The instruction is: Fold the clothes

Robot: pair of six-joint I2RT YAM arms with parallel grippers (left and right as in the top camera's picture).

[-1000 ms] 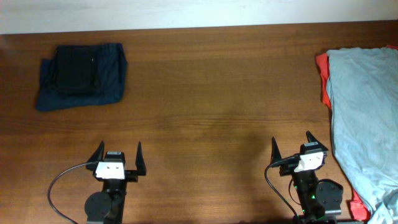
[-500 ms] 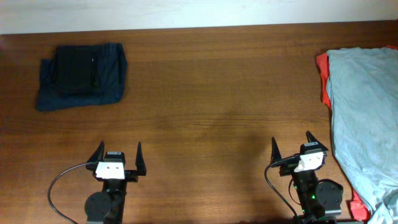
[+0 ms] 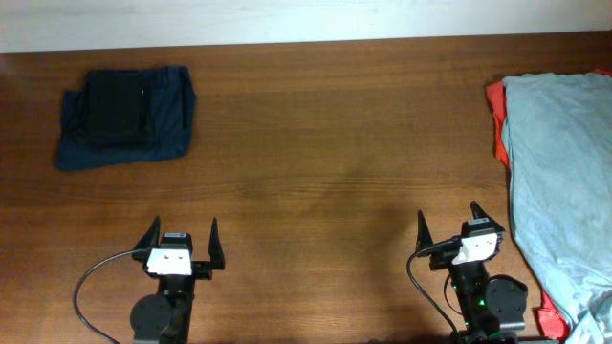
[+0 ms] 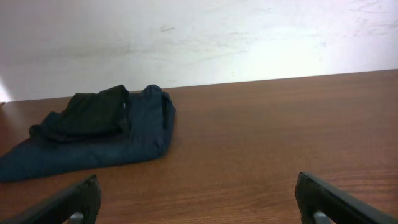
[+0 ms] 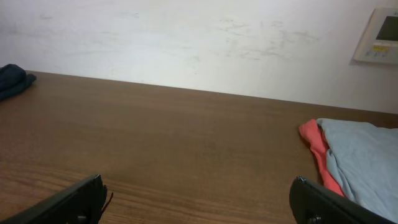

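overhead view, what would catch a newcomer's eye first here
The big pale grey-blue T-shirt sprawls unfolded along the right edge of the table, with a red-orange garment peeking out beneath it. Next comes the compact dark navy pile at the far left corner. Between them the wood is bare, and the left gripper and right gripper sit at the near edge, jaws open and empty.

Two hands, one grey-blue T-shirt, one red-orange garment, perhaps two dark navy pieces

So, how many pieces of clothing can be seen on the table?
4: a black piece on a navy piece at far left; a grey-blue T-shirt over a red-orange garment at right. More may be hidden underneath.
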